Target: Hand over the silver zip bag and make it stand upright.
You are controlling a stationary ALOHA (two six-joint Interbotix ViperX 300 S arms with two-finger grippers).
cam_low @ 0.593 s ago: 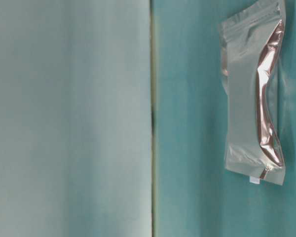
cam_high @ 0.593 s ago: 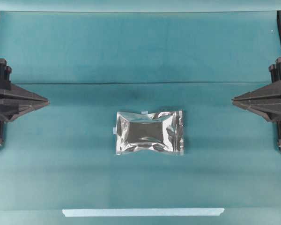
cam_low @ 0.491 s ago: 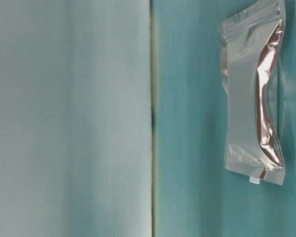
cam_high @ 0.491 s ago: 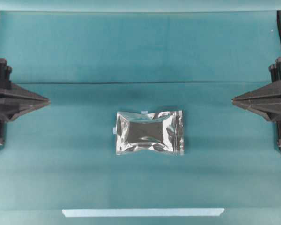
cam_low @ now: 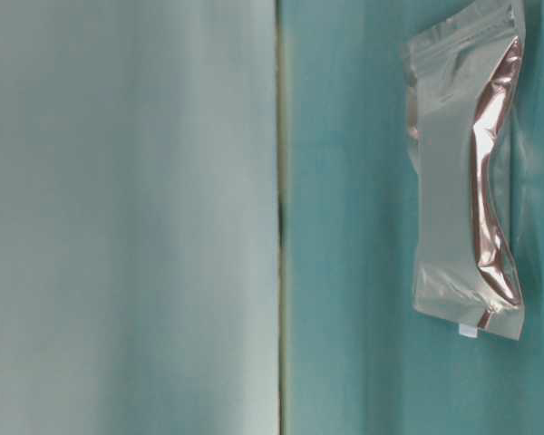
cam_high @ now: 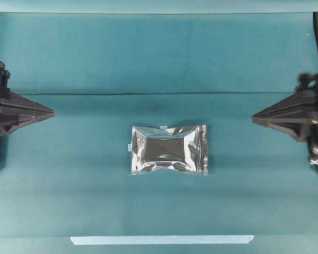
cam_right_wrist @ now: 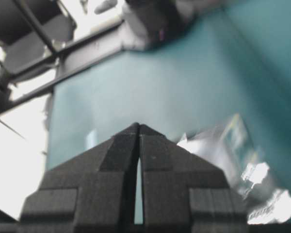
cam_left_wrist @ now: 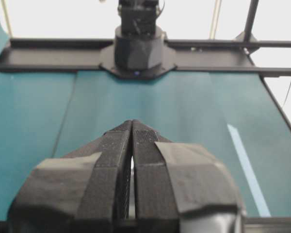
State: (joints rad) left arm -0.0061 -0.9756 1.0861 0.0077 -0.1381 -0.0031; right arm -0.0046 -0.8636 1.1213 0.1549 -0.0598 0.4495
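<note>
- Silver zip bag (cam_high: 169,150) lying flat near middle of the desk (cam_high: 159,58), untouched.
- Left gripper (cam_high: 52,112) at left edge, fingers pressed together, holding nothing.
- Right gripper (cam_high: 254,117) at right edge, fingers together, empty.
- Pale tape strip (cam_high: 161,239) along front edge.

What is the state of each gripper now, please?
Left gripper: closed, holding nothing.
Right gripper: closed, holding nothing; the bag lies untouched.

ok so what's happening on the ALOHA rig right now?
Nothing is being handled yet. The silver zip bag lies flat mid-table, untouched, zip end toward the right arm. The left gripper and right gripper are both shut and empty at opposite table edges. A pale blue tape strip lies along the near edge.
</note>
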